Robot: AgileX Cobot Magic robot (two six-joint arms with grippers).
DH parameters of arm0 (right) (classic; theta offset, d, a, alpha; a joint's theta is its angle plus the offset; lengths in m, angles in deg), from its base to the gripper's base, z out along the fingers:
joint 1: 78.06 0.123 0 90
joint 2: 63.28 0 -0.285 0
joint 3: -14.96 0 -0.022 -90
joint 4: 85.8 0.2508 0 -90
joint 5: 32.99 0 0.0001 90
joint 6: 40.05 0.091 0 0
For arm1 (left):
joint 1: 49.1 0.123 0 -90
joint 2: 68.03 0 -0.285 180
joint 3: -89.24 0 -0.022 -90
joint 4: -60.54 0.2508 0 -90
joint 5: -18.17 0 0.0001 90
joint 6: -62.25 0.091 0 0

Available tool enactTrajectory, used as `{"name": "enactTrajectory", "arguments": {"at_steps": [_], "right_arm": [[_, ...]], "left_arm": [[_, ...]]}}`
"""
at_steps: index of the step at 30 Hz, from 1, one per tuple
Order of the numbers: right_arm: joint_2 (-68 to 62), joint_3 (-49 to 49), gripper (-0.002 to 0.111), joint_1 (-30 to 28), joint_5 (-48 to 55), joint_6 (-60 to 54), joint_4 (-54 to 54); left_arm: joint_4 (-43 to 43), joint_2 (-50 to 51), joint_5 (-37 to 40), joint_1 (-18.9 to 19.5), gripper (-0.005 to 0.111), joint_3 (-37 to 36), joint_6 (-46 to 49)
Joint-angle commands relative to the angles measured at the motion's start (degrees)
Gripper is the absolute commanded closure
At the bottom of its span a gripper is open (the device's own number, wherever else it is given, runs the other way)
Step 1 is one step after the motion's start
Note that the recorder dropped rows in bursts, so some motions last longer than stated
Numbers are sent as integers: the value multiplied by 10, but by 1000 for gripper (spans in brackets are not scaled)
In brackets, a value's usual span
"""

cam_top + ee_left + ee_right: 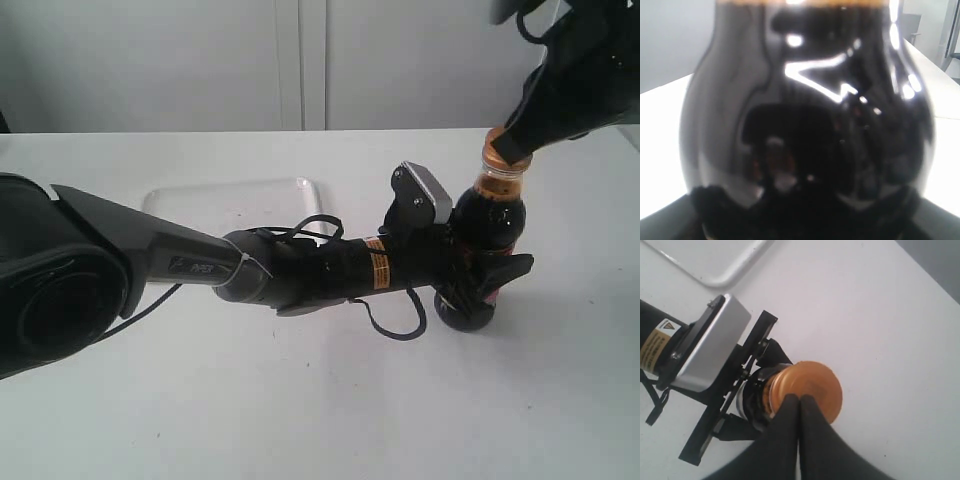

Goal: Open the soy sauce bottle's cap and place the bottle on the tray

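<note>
The soy sauce bottle (492, 212) stands upright on the white table, right of centre. My left gripper (482, 282) reaches across from the left and is shut on the bottle's lower body. In the left wrist view the dark bottle (805, 115) fills the picture and hides the fingers. The copper-orange cap (815, 382) sits down flat on the neck. My right gripper (799, 400) comes down from the upper right, its two fingers pressed together, tips touching the near edge of the cap (497, 150). The white tray (235, 203) lies to the left, behind the left arm.
The left arm (300, 270) stretches across the table between the tray and the bottle, with a loose cable loop (395, 320) under its wrist. Its silver camera housing (710, 347) sits close beside the bottle neck. A grey wall stands behind the table.
</note>
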State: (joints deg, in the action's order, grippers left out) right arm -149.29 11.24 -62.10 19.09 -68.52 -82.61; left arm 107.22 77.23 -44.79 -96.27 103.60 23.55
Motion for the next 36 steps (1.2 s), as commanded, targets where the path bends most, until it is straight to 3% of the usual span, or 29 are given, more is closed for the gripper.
{"name": "enactTrajectory", "arguments": {"at_steps": [1,9,24,36], "right_arm": [[-1,12,108,0,41,4,-1],[-14,18,108,0,133,-2,13],[-52,21,108,0,18,15,-32],[-52,72,108,0,16,31,-41]], "left_arm": [[17,-1,6,-2,107,-3,-15],[18,-1,6,-2,107,-3,-15],[26,-1,6,-2,107,-3,-16],[26,-1,12,-2,107,-3,-2]]}}
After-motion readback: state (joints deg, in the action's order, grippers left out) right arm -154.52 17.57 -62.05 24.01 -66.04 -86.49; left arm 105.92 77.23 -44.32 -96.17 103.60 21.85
